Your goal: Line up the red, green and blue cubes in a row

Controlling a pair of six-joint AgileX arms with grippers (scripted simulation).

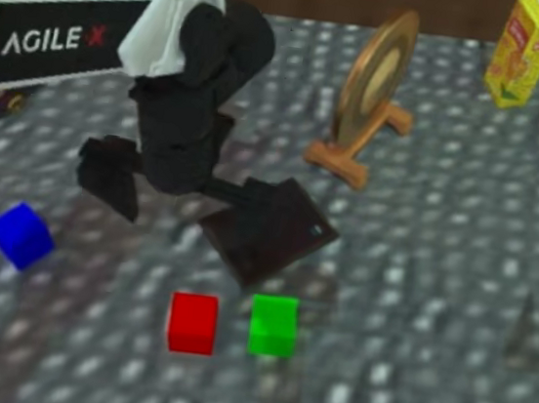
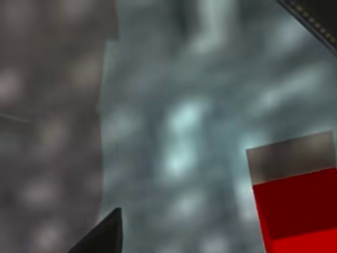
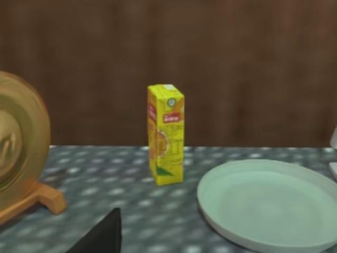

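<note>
On the grey speckled counter [image 1: 437, 281], toward its left, we see the glossy deep blue cube [image 1: 21, 235] lying alone. Our left gripper [image 1: 120, 178] hovers above and right of it; we cannot tell how its fingers stand. Farther right, the bright red cube [image 1: 193, 323] and bright green cube [image 1: 273, 325] sit side by side, slightly apart.

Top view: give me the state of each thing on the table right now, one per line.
red cube: resting flat, narrow gap to green.
green cube: resting flat, right of red.
blue cube: apart at left, skewed, not in row.
left gripper: above table, holding nothing.
gold disc: upright on stand.
juice carton: upright.
</note>
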